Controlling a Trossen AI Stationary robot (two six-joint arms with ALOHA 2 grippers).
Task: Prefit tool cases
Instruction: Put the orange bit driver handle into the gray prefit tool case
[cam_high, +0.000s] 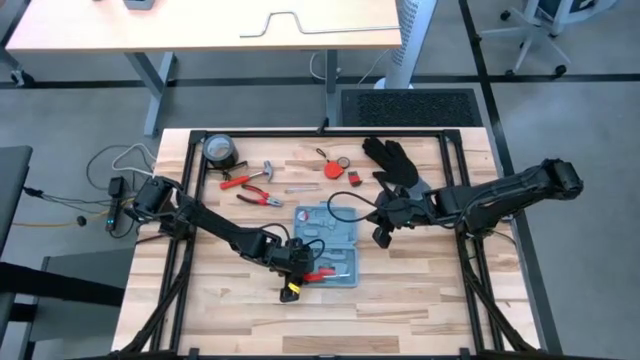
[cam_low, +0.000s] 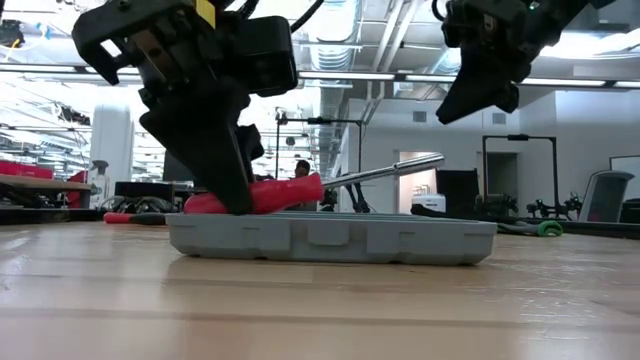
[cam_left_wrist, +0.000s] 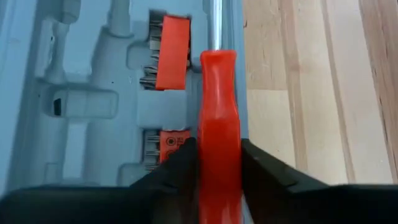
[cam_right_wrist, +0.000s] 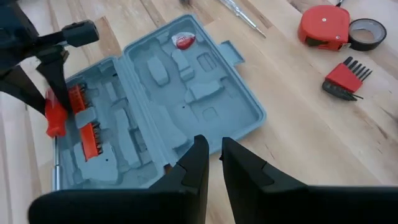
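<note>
The left gripper is clamped on the red handle of a screwdriver, at the front edge of the open tool case that lies flat near the middle of the table. From the left wrist, the screwdriver's long axis runs straight away from the fingers, along the case's outer wall, with the steel shaft continuing beyond the handle; in the low view the handle sits tilted on the case rim, so I judge it is not yet seated in a recess. The move ahead turns on lining that long axis up with the matching long slot just inboard, beside the orange bit holders. The left arm reaches in low from the table's left edge. Farther off, the right gripper hangs above the table just right of the case, its fingers close together and holding nothing. Beyond lie pliers, a tape roll and a black glove.
</note>
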